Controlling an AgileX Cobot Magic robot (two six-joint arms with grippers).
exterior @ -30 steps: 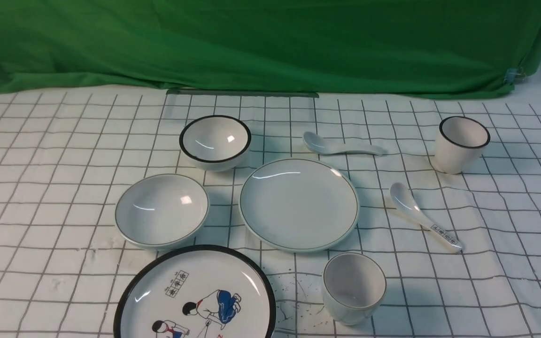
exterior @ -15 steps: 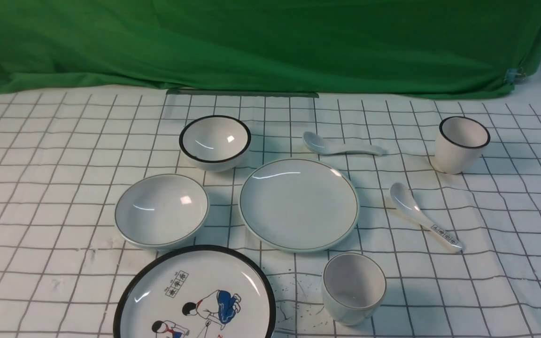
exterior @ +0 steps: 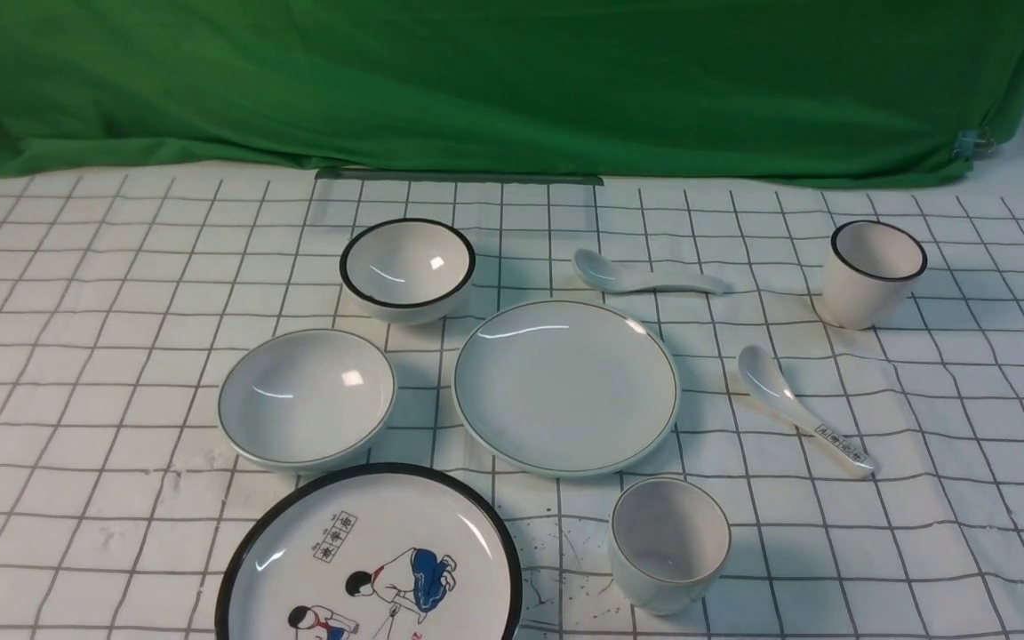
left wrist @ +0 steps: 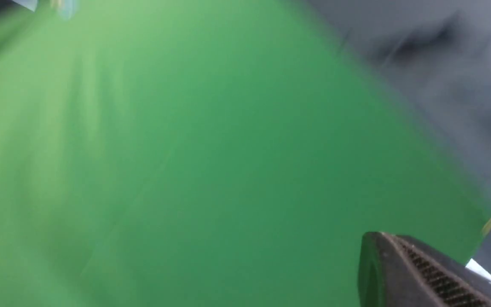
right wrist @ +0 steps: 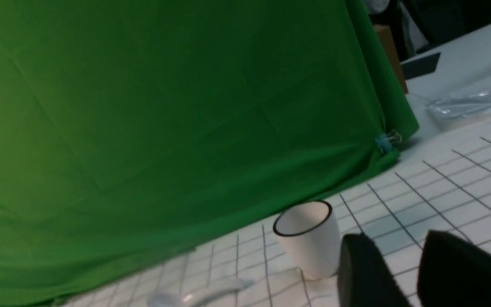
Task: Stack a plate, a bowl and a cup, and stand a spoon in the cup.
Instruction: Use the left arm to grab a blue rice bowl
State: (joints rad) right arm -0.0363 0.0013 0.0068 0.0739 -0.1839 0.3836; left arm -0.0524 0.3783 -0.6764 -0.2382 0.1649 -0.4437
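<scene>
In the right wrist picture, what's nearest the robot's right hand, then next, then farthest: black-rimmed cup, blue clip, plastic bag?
1. Black-rimmed cup: on the checked cloth, just beyond the right hand.
2. Blue clip: farther off, on the green cloth.
3. Plastic bag: farther back, past the checked cloth.

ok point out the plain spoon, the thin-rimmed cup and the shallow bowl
plain spoon [exterior: 652,282], front view, where scoop meets handle
thin-rimmed cup [exterior: 670,540], front view, inside wall
shallow bowl [exterior: 303,396], front view, inside centre
</scene>
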